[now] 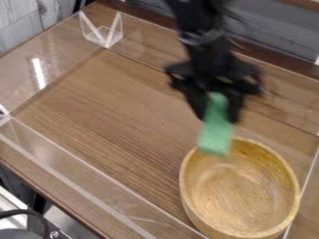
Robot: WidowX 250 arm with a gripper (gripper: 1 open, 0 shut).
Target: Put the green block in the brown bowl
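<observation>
While in gripper [219,96], green block [218,133] hanging.

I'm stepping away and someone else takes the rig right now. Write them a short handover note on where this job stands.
Gripper: shut on the green block, pointing steeply down; the block hangs below the fingers.
Green block: in the air, its lower end over the far rim of the brown bowl, not inside it.
Brown bowl: on the wooden table, near right corner, nothing in it.
Done: block picked up and brought to the bowl.
Left: centre it over the bowl, lower, open the gripper, pull back.
</observation>
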